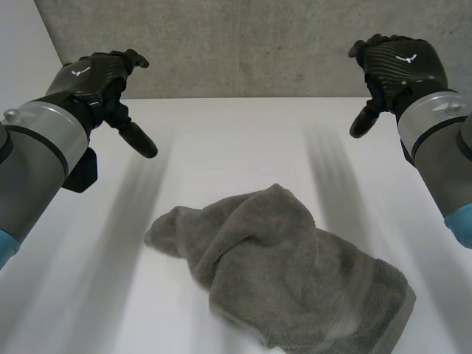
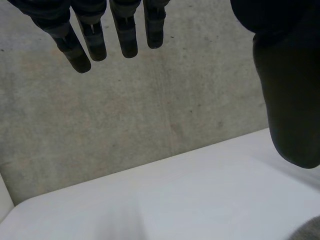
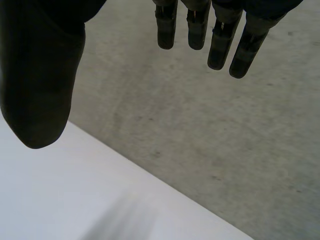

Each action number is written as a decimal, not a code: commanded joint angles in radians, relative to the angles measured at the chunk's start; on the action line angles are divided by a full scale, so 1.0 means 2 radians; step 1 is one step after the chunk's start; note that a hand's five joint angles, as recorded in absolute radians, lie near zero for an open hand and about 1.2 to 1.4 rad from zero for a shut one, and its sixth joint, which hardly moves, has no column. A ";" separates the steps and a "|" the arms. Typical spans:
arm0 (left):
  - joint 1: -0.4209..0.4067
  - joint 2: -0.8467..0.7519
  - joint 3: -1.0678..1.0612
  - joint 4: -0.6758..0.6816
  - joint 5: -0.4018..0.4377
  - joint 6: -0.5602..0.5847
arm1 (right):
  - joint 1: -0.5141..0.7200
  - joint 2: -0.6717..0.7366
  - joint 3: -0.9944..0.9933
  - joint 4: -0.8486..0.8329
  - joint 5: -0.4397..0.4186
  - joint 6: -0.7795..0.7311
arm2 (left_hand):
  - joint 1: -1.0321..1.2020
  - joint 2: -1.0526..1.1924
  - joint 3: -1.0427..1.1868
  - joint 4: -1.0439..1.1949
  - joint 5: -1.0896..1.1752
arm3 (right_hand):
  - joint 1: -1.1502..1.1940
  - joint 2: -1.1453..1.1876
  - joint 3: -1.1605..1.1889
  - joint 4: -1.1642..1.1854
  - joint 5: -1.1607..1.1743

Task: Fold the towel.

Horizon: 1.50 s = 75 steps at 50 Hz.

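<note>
– Grey terry towel (image 1: 287,273), crumpled in a heap on the white worktop (image 1: 236,140). Exact position?
– Near edge of the worktop, between the arms, bulk shifted toward the robot's right. Not flat: a rounded lump at its left end and a hemmed band at the near right corner.
– Hands?
– Left robot hand (image 1: 96,77) hovers at the far left and right robot hand (image 1: 398,63) at the far right. Both are well apart from the towel and touch nothing. In the wrist views the left fingers (image 2: 127,35) are straight and spread, thumb off to one side. The right fingers (image 3: 197,30) are the same. Nothing is held.
– Relation that matters for the next move?
– The towel lies closer to the robot than either hand, and lower. Its long axis runs diagonally, from the lump at left-centre to the hem at near right. My judgement is that the right hand has the shorter way to the bulk, the left to the lump end (a sliver of towel shows beyond the left thumb in that wrist view). Each would need to draw back and descend.
– Surface, room?
– Smooth matte white, so the cloth should slide easily, I'd guess. A grey concrete wall (image 1: 243,44) stands behind the far edge.
– Status?
– Fold not begun. The towel likely needs spreading first.
</note>
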State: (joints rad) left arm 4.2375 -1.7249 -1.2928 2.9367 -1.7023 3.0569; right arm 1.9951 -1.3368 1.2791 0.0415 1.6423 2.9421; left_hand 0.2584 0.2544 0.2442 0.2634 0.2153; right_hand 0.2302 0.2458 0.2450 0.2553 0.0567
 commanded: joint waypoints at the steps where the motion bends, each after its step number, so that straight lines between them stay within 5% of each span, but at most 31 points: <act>1: -0.020 0.000 -0.014 -0.006 0.004 0.002 | -0.023 -0.006 -0.012 0.109 -0.123 -0.032 | -0.031 -0.029 -0.024 -0.034 -0.097 | -0.028 -0.036 -0.035 -0.040 -0.028; 10: -0.069 -0.007 -0.156 -0.015 0.004 0.061 | -0.050 -0.064 0.136 0.199 -0.254 -0.120 | 0.058 0.060 0.065 0.056 -0.008 | 0.024 0.016 0.017 0.012 0.024; 19: -0.095 -0.033 -0.220 0.010 0.048 0.063 | -0.050 -0.087 0.278 0.178 -0.284 -0.157 | 0.079 0.081 0.086 0.076 0.013 | 0.023 0.015 0.015 0.010 0.022; 30: -0.112 -0.093 -0.219 0.042 0.063 0.063 | -0.046 -0.068 0.381 0.044 -0.289 -0.166 | 0.064 0.066 0.071 0.062 -0.002 | 0.014 0.006 0.007 0.001 0.013; 42: -0.114 -0.132 -0.196 0.142 0.060 0.065 | -0.057 -0.020 0.380 -0.009 -0.277 -0.196 | 0.064 0.066 0.071 0.062 -0.002 | 0.055 0.047 0.048 0.043 0.055; 48: -0.115 -0.156 -0.155 0.148 0.059 0.064 | -0.090 -0.010 0.368 -0.031 -0.276 -0.201 | 0.064 0.066 0.071 0.062 -0.002 | 0.212 0.204 0.205 0.200 0.212; 54: -0.115 -0.192 -0.111 0.149 0.057 0.064 | -0.107 0.023 0.331 -0.042 -0.265 -0.190 | 0.064 0.066 0.071 0.062 -0.002 | 0.582 0.574 0.575 0.570 0.582; 61: -0.118 -0.224 -0.060 0.145 0.056 0.061 | -0.115 0.026 0.280 -0.049 -0.239 -0.166 | 0.096 0.098 0.104 0.094 0.031 | 0.583 0.575 0.576 0.570 0.583; 63: -0.118 -0.237 -0.037 0.145 0.051 0.058 | -0.115 0.025 0.256 -0.058 -0.228 -0.134 | 0.235 0.237 0.242 0.233 0.169 | 0.583 0.575 0.576 0.570 0.583; 68: -0.119 -0.254 -0.009 0.146 0.027 0.061 | -0.118 0.023 0.216 -0.078 -0.221 -0.094 | 0.356 0.358 0.363 0.354 0.290 | 0.583 0.575 0.576 0.570 0.583; 75: -0.116 -0.261 0.007 0.144 -0.006 0.070 | -0.120 0.054 0.142 -0.081 -0.209 -0.076 | 0.350 0.352 0.357 0.348 0.285 | 0.583 0.575 0.576 0.570 0.583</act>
State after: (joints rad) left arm 3.9997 -2.2403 -1.2982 3.2267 -1.6666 3.1830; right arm 1.7592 -1.2794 1.6675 -0.1181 1.2091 2.7678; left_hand 1.0787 1.0809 1.0782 1.0747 1.0667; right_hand 1.3098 1.3193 1.3338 1.3428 1.1548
